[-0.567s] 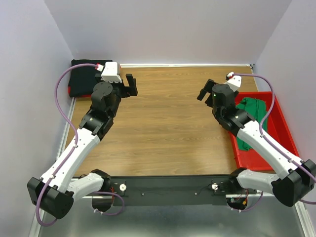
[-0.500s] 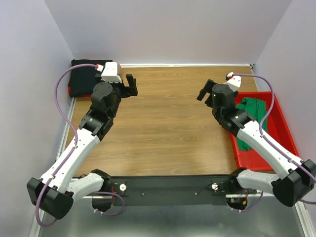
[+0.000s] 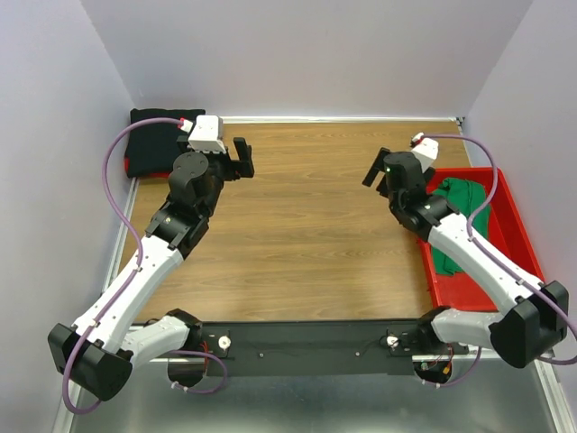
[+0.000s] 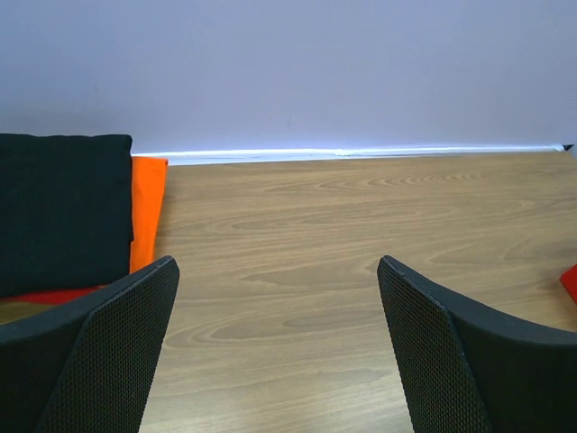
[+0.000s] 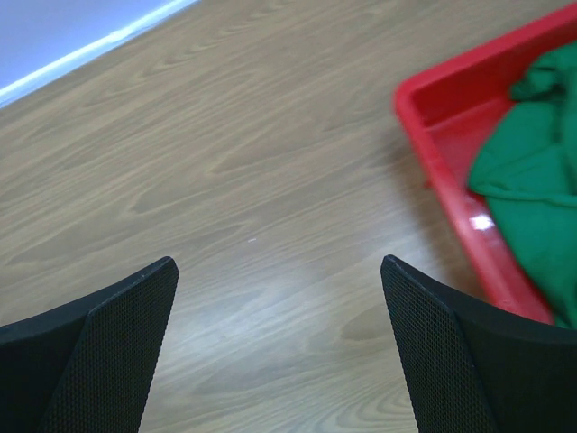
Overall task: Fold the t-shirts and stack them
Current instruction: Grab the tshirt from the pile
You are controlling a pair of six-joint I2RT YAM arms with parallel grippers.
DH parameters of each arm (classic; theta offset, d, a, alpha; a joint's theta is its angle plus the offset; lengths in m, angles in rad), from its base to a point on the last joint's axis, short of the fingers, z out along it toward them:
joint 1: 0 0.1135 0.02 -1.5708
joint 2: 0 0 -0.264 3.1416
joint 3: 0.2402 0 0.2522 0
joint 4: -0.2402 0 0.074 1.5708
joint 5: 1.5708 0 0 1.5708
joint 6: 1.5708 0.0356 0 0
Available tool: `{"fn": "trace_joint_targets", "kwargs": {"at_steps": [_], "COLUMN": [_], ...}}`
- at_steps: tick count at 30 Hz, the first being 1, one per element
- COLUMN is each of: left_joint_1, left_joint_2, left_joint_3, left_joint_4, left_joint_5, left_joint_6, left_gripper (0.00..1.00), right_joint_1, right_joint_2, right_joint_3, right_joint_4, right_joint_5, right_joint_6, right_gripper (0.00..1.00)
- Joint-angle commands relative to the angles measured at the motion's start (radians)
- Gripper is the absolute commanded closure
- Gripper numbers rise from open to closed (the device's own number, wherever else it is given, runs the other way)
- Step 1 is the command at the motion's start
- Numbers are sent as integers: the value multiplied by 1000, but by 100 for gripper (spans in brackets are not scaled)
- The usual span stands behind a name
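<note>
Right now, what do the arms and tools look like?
Both alike: left arm and right arm have white links, black joints and a looping purple cable. The left tool and right tool are black, with two fingers with dimpled pads.

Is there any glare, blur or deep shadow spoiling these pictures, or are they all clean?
Right wrist view: a small white glare spot on the glossy floor of the tray, beside the green shirt; otherwise blurred by motion. Left wrist view: sharp, but the black shirt is so dark that its folds barely show. Top view: even light, soft shadows, no glare.
</note>
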Motion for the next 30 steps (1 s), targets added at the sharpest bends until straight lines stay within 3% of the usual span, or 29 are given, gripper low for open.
{"fn": "trace_joint_targets", "kwargs": {"at_steps": [1, 7, 13, 30], "left_joint_1": [-7, -13, -18, -41], "left_joint_2": [0, 1, 6, 3], "left_joint_3": [-5, -5, -2, 1], "left_joint_4": [26, 25, 26, 25], "left_joint_5": [-38, -41, -46, -13], "left_joint_6": [13, 18, 24, 9], "left_gripper": [2, 2, 2, 2], "right_joint_1": [-118, -470, -679, -749], "right_joint_2": [14, 10, 52, 276], "right_joint_3": [18, -48, -122, -198], "right_joint_4": [-87, -120, -123, -66], "right_joint_5": [29, -91, -157, -77], "right_joint_6": [10, 13, 27, 165], "right_gripper": [0, 0, 0, 1]}}
